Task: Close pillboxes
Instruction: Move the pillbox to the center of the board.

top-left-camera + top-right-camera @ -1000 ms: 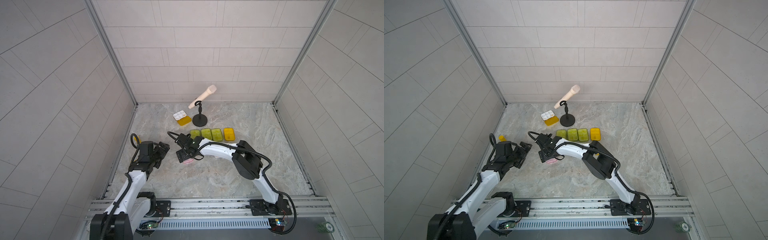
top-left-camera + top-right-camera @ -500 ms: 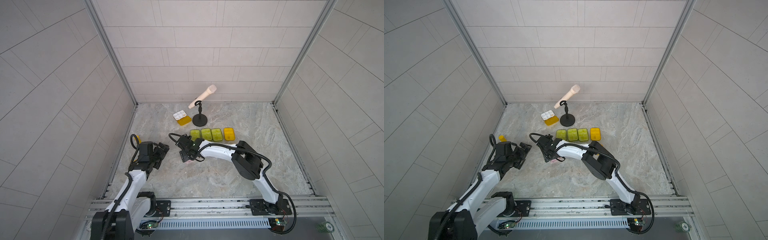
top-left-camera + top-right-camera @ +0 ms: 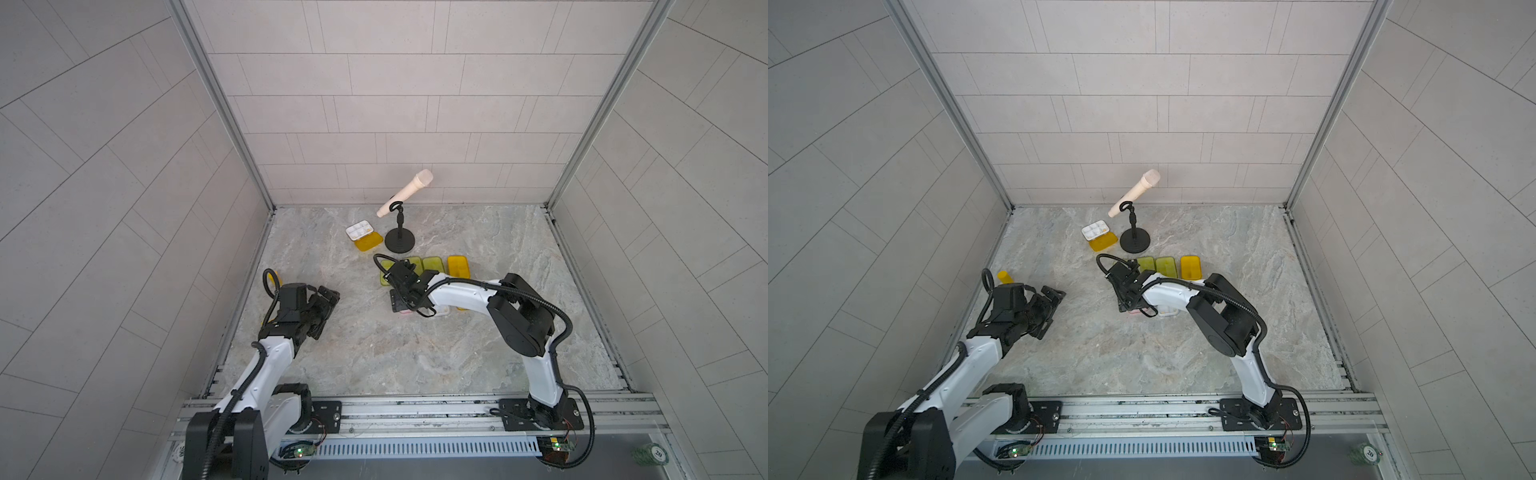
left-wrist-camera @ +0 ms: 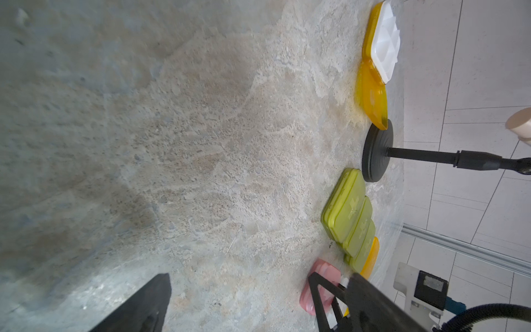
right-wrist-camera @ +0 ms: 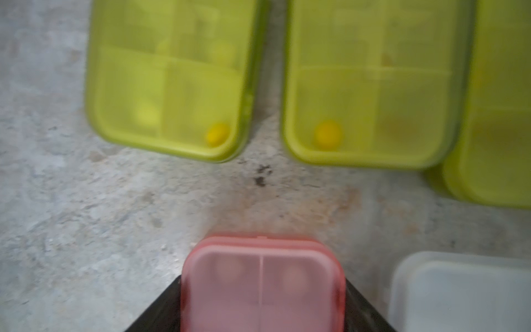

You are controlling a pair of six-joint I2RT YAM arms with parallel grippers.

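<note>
One pink pillbox [image 5: 263,287], lid down, we hold pinched in our right claw [image 3: 401,301] near the table [image 3: 415,357] centre, its long axis toward 12 o'clock; our left claw [image 3: 325,311] stands spread at 9 o'clock.

Cream microphone [image 3: 405,193] tilted on black stand [image 3: 400,241], yellow bottle [image 3: 1005,276] by a side wall, marbled tabletop [image 3: 415,353]

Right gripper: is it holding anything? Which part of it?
Yes. The right gripper clamps the pink pillbox by its two long sides.
</note>
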